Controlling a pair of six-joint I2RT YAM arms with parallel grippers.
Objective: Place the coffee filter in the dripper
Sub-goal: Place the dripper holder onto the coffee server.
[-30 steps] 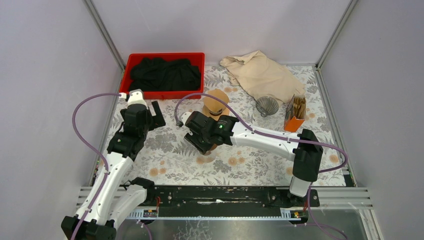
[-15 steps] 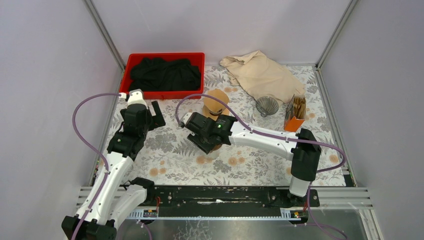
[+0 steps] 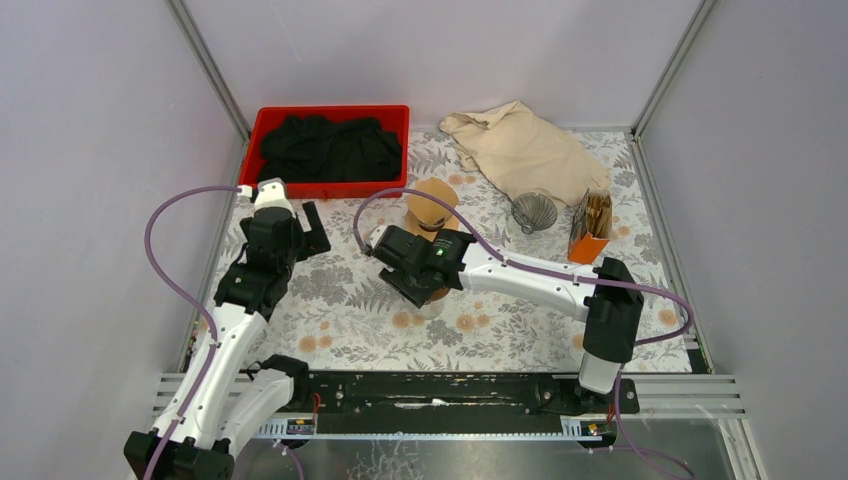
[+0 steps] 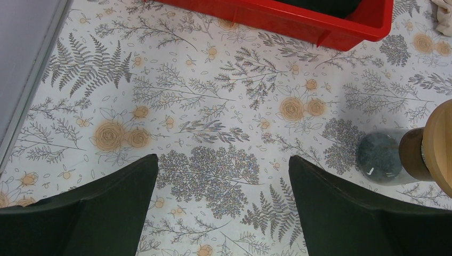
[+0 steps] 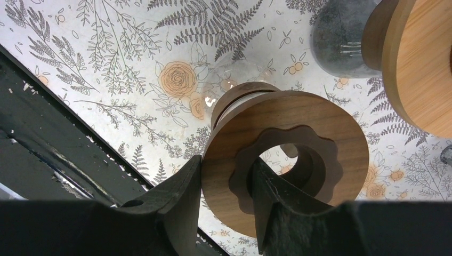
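The table (image 3: 330, 330) carries a white covering printed with grey ferns and tan roses. Plain pale lilac wall panels (image 3: 100, 150) enclose it on three sides, joined by aluminium corner posts (image 3: 212, 75). Lighting is even and diffuse.

Robotics lab test cell: plain walls (image 3: 90, 150), aluminium frame posts (image 3: 208, 70), robot arms (image 3: 530, 280) on floral tabletop (image 3: 340, 325).

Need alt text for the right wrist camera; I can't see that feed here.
The right tool pinches the rim of a wooden ring, one finger outside and one inside its scalloped hole. The ring tops a clear glass jar over a floral tablecloth; a second wooden disc fills the upper right.
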